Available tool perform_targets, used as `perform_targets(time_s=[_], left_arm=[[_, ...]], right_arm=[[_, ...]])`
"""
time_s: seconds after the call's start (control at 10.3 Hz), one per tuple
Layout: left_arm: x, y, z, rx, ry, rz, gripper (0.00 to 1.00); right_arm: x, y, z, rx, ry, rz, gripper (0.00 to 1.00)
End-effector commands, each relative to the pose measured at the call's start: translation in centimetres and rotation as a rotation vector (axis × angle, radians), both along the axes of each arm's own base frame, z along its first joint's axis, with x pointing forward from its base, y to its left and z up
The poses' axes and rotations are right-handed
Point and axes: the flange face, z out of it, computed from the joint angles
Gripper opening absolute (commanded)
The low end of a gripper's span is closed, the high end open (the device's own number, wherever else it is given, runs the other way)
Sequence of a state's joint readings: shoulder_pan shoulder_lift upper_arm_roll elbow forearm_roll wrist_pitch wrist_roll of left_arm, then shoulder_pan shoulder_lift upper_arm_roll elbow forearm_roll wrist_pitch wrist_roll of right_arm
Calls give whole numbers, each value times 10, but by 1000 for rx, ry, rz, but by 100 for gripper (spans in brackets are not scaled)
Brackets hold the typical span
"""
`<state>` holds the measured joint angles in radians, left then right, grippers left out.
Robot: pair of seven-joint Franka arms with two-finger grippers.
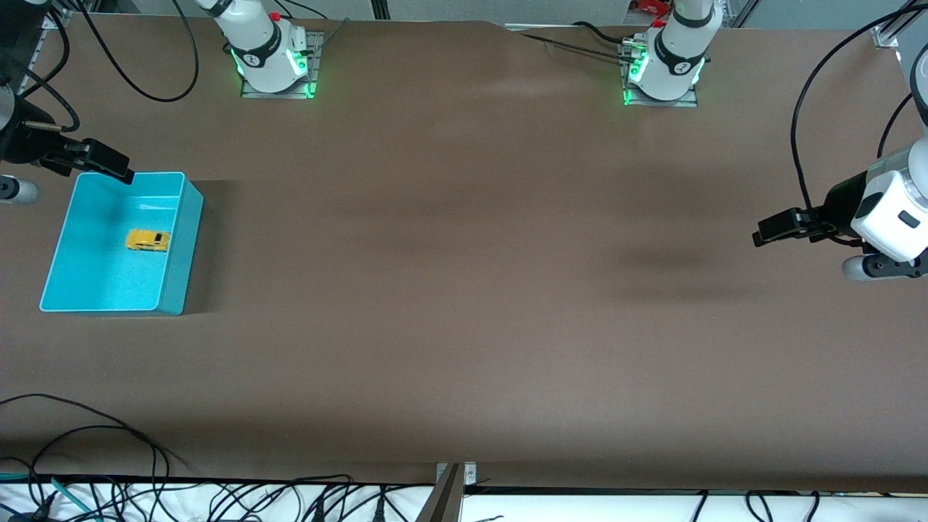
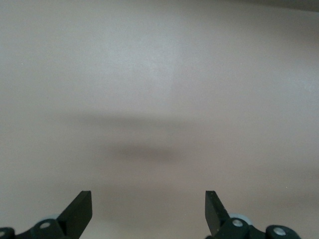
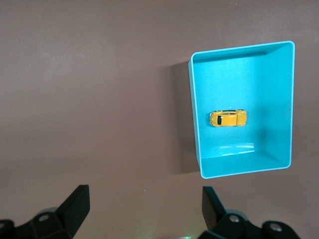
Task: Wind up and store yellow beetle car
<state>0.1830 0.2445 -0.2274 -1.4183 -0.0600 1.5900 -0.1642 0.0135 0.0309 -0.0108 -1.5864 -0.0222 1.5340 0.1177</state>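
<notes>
The yellow beetle car sits inside the blue bin at the right arm's end of the table. The right gripper hangs over the bin's edge, fingers wide apart and empty. The left gripper is over bare table, also wide apart and empty.

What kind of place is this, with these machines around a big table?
Most likely a robotics lab. Two robot arms are bolted along one edge of a brown table, loose cables trail around it, and the only props are a turquoise bin holding a yellow toy car.

No legible text, label, brand or number on anything
</notes>
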Motion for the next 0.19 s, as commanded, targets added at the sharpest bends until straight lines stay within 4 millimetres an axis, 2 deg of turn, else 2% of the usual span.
perform_targets(time_s=[0.0,0.1], left_arm=[[-3,-1,2,-18,3,-24,99],[-3,0,2,-18,3,-23,99]], right_arm=[[-6,-1,1,-3,8,20,100],[-7,-1,1,-3,6,20,100]])
